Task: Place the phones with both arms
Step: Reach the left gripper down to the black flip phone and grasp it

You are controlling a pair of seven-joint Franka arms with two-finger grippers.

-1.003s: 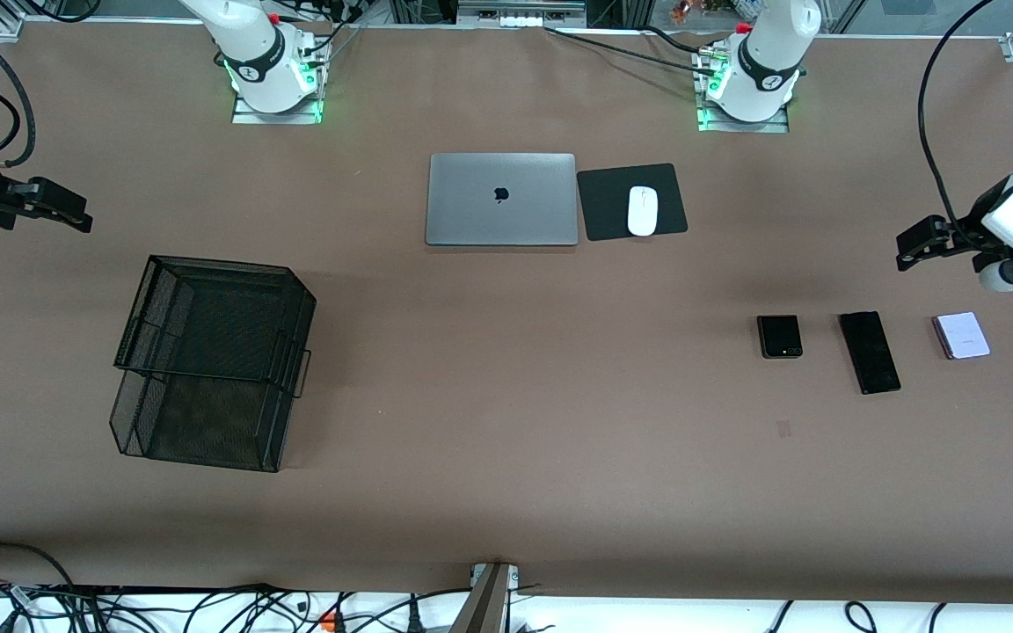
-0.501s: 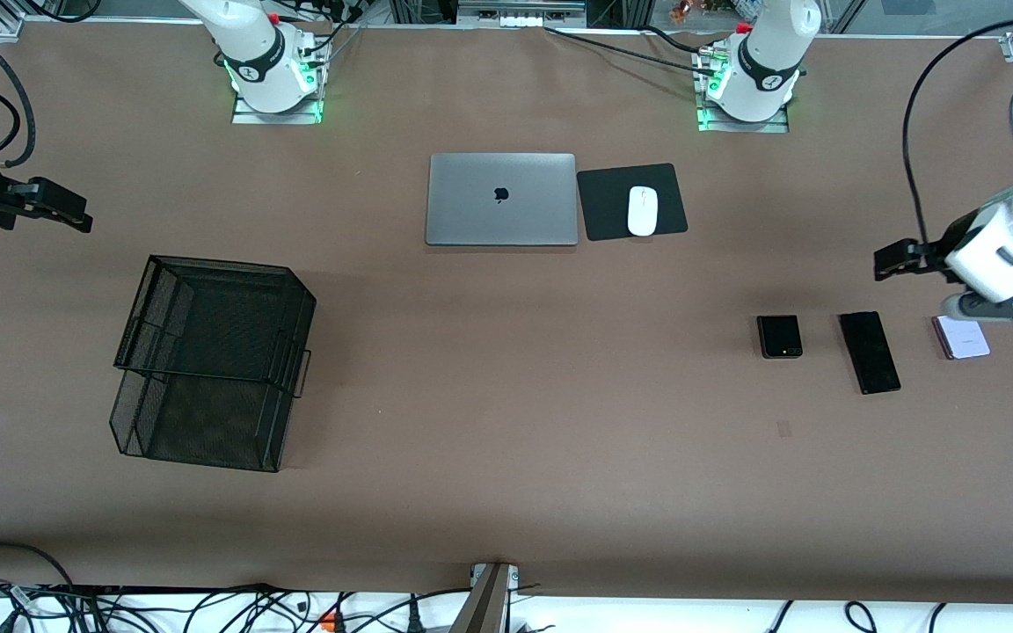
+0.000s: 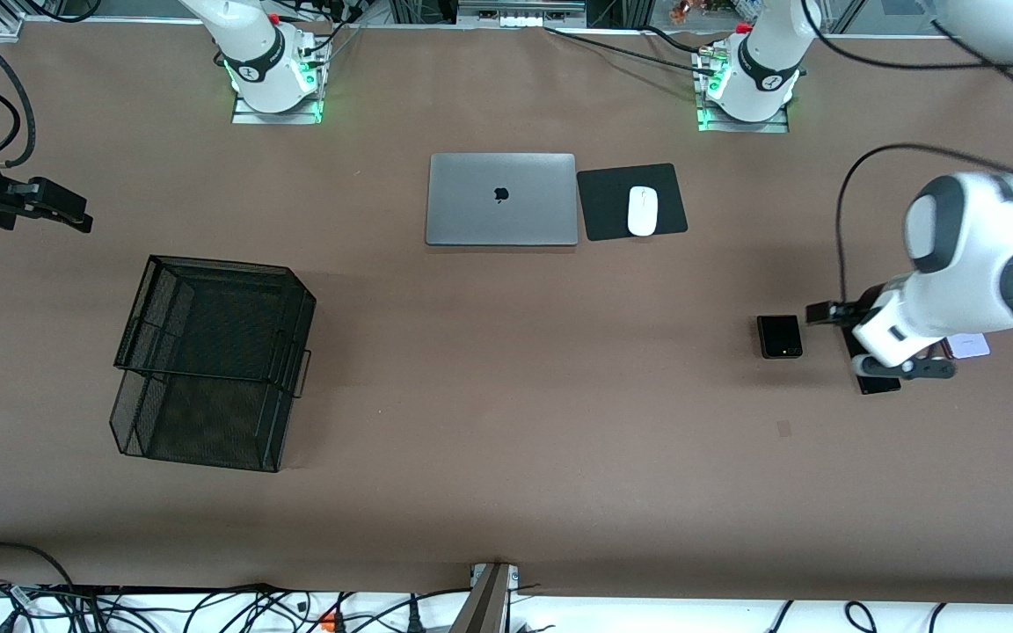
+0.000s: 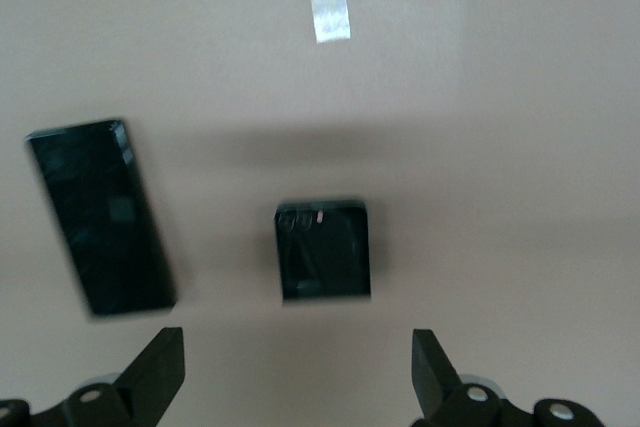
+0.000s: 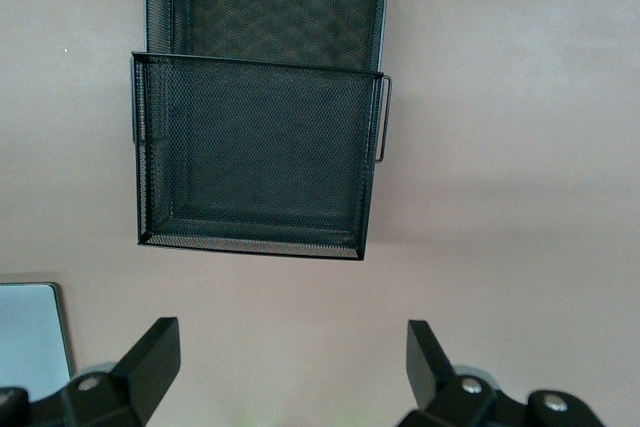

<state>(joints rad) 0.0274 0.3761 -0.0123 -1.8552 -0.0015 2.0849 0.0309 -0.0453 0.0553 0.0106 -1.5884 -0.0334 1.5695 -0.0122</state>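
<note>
The black flip phone [image 3: 779, 337] lies on the table, and in the left wrist view [image 4: 323, 250] it sits just ahead of the open fingers. The slim black slab phone [image 3: 878, 385] lies beside it toward the left arm's end, mostly covered by the left arm; it shows whole in the left wrist view [image 4: 100, 217]. Only a corner of the lilac-white flip phone [image 3: 971, 345] shows past the arm. My left gripper [image 3: 820, 312] [image 4: 298, 362] is open and empty, up over the table between the black flip phone and the slab phone. My right gripper [image 3: 76, 211] [image 5: 290, 357] waits open and empty at the right arm's end.
A black mesh two-tier tray [image 3: 212, 360] [image 5: 260, 147] stands toward the right arm's end. A closed grey laptop [image 3: 501, 199] and a white mouse [image 3: 642, 211] on a black pad [image 3: 603, 202] lie near the bases. A small tape mark [image 3: 783, 428] is nearer the camera than the flip phone.
My left arm has swung in from the table's end over the phones, now covering most of the slab phone and the lilac phone. The right arm has not moved.
</note>
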